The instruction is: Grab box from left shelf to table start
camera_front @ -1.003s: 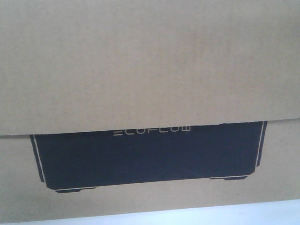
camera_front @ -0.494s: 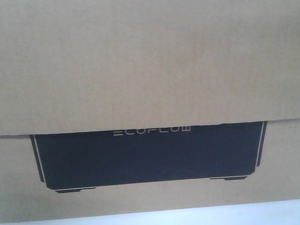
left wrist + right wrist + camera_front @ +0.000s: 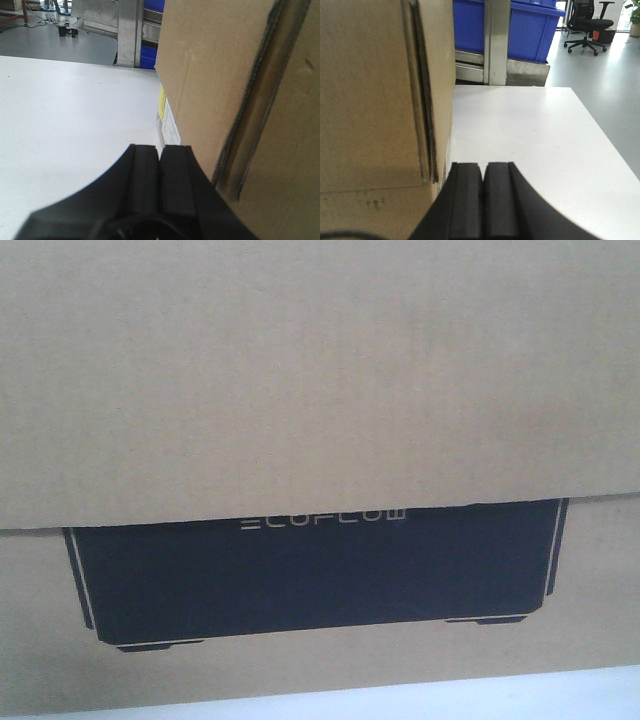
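The brown cardboard box (image 3: 320, 390) with its black ECOFLOW print fills the front view and stands on the white table (image 3: 500, 695). In the left wrist view the box (image 3: 225, 90) rises at the right of my left gripper (image 3: 160, 147), which is shut with nothing between its fingers, close beside the box's side wall over the table (image 3: 75, 110). In the right wrist view the box (image 3: 370, 100) stands at the left of my right gripper (image 3: 483, 165), shut and empty too, low above the table (image 3: 530, 135). The silver metal shelf (image 3: 130, 30) stands behind the table.
Blue bins (image 3: 530, 30) sit in the metal shelf frame (image 3: 495, 45) past the table's far edge. A white label (image 3: 170, 125) and a yellow sticker (image 3: 161, 102) are on the box's side. An office chair (image 3: 590, 25) stands on the grey floor at the far right.
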You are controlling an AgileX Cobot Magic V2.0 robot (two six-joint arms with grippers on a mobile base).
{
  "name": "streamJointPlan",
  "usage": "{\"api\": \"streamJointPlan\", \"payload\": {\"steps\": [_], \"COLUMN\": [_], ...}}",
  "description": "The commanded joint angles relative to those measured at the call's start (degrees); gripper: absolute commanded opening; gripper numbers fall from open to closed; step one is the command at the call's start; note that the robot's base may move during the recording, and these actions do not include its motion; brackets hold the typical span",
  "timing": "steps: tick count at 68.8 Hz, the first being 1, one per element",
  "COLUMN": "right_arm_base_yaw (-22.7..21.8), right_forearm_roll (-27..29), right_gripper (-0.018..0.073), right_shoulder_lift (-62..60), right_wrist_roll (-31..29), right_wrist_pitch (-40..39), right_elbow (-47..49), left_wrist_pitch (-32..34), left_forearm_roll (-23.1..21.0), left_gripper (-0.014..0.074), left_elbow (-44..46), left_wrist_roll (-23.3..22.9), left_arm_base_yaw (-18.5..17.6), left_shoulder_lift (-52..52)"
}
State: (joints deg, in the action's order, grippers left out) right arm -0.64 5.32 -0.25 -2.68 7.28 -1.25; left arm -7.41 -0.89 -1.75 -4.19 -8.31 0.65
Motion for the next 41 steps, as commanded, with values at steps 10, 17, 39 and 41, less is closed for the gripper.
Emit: {"api": "streamJointPlan", "payload": {"steps": [10, 17, 39, 41], "right_arm_base_yaw": [-0.3, -0.3, -0.3, -0.3], "right_forearm_roll": [-0.5, -0.5, -0.5, -0.5], "right_gripper": [0.0057, 0.0057, 0.0057, 0.0057], "right_shoulder_lift": [-0.8, -0.8, -0.8, -0.8], "right_wrist_roll": [0.2, 0.2, 0.2, 0.2], "right_wrist_pitch": [-6.7, -6.7, -6.7, -6.7], "right_elbow": [-0.7, -0.7, -0.7, -0.7], "left_wrist_pitch": [5.4, 5.4, 5.4, 5.4], "left_forearm_roll": [-0.3, -0.3, -0.3, -0.3], "left_gripper": [-0.0099, -0.0099, -0.0099, -0.0099], "left_elbow": [0.2, 0.2, 0.2, 0.2], "left_wrist_roll": [0.0, 0.0, 0.0, 0.0], "left_arm_base_yaw": [-0.3, -0.3, -0.3, -0.3], "left_shoulder_lift": [1.0, 0.9, 0.9, 0.9]}}
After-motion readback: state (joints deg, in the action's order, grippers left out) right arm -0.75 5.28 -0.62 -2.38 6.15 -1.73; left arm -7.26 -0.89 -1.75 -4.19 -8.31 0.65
